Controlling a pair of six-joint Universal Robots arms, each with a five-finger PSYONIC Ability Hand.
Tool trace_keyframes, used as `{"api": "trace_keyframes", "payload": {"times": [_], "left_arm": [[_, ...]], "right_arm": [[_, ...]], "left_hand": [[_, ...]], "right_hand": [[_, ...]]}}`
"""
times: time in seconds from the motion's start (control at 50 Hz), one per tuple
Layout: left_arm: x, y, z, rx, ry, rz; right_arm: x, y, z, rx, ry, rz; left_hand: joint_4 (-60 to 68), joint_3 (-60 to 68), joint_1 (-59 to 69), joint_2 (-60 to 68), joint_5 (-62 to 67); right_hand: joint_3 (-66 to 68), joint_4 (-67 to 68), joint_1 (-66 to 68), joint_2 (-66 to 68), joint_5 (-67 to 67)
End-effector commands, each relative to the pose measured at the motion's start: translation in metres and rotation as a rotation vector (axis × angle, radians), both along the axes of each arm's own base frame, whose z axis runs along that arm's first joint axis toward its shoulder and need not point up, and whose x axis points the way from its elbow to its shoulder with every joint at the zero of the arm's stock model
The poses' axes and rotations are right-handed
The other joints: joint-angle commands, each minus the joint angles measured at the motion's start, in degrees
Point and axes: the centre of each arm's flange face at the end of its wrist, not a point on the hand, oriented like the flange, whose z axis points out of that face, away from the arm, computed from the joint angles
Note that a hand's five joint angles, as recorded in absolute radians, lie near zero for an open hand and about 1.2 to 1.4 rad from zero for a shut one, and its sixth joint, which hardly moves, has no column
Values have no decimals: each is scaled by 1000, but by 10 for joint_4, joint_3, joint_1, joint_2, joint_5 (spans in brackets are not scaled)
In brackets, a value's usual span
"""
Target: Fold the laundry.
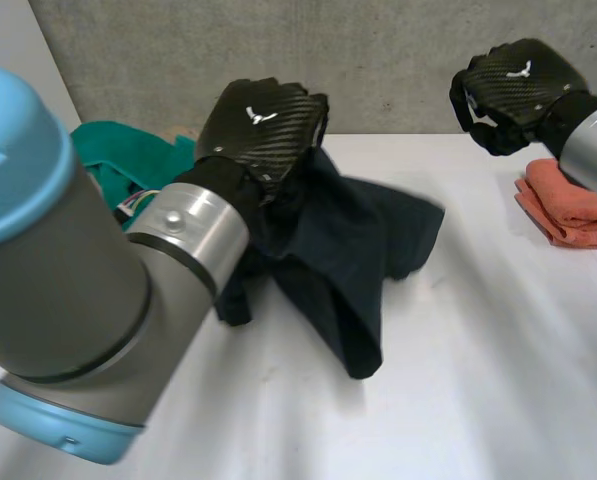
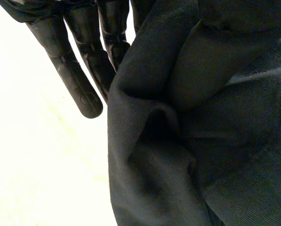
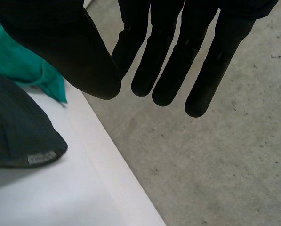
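A dark navy garment (image 1: 348, 250) hangs from my left hand over the white table (image 1: 478, 380). In the left wrist view the dark garment (image 2: 201, 141) wraps over the thumb and is pinched against the fingers (image 2: 79, 89). My right hand (image 1: 518, 80) hangs in the air at the far right, past the table's back edge, with its fingers (image 3: 164, 70) curled and nothing in them. An edge of the dark garment (image 3: 18, 132) with a small label hangs beside the right hand's thumb.
A teal cloth (image 1: 128, 150) is heaped at the far left behind my left arm, also beside the dark garment as the teal cloth (image 3: 22, 61). A folded salmon cloth (image 1: 573, 205) lies at the right edge under my right arm. A concrete wall (image 1: 378, 50) stands behind the table.
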Motion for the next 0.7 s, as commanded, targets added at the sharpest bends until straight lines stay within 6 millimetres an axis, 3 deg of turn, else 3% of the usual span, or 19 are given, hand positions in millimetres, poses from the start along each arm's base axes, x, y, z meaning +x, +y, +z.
{"api": "trace_keyframes", "payload": {"times": [0.02, 0.1, 0.12, 0.14, 0.16, 0.2, 0.32, 0.4, 0.5, 0.56, 0.6, 0.7], "left_arm": [[17, -20, -35, 112, -97, -30], [16, -35, -83, 228, -176, -79], [16, -39, -89, 243, -184, -75], [18, -44, -96, 260, -192, -66], [19, -48, -99, 268, -194, -56], [28, -61, -104, 284, -196, -22], [31, -66, -102, 284, -186, -7], [31, -67, -99, 280, -174, -5], [31, -66, -97, 274, -169, -7], [30, -65, -97, 273, -169, -11], [29, -65, -96, 271, -166, -11], [28, -65, -91, 259, -159, -9]], "right_arm": [[0, 34, 0, 160, 30, 24], [7, 35, -27, 250, 56, 34], [15, 32, -44, 296, 71, 40], [17, 30, -51, 318, 79, 32], [20, 29, -59, 341, 87, 22], [23, 28, -73, 385, 103, -22], [18, 42, -98, 558, 19, -116], [13, 62, -106, 700, -91, -131], [13, 100, -138, 914, -155, -122], [24, 113, -144, 923, -168, -75], [44, 130, -151, 897, -175, 2], [70, 135, -175, 856, -202, 27]], "left_hand": [[113, 126, 172, 115, 132], [73, 86, 132, 75, 92], [73, 86, 132, 75, 92], [73, 86, 132, 75, 92], [73, 86, 132, 75, 92], [73, 86, 132, 75, 92], [73, 86, 132, 75, 92], [70, 83, 129, 72, 89], [65, 78, 124, 67, 84], [63, 76, 122, 65, 82], [65, 78, 124, 66, 84], [65, 78, 124, 67, 84]], "right_hand": [[122, 114, 153, 125, 117], [122, 114, 153, 125, 117], [-101, -109, -70, -98, -105], [-223, -231, -192, -220, -227], [-322, -331, -292, -319, -327], [-388, -397, -358, -386, -393], [-432, -441, -402, -430, -437], [-424, -432, -394, -421, -429], [-444, -453, -414, -441, -449], [-444, -453, -414, -442, -449], [-444, -453, -414, -442, -449], [-424, -432, -394, -421, -429]]}}
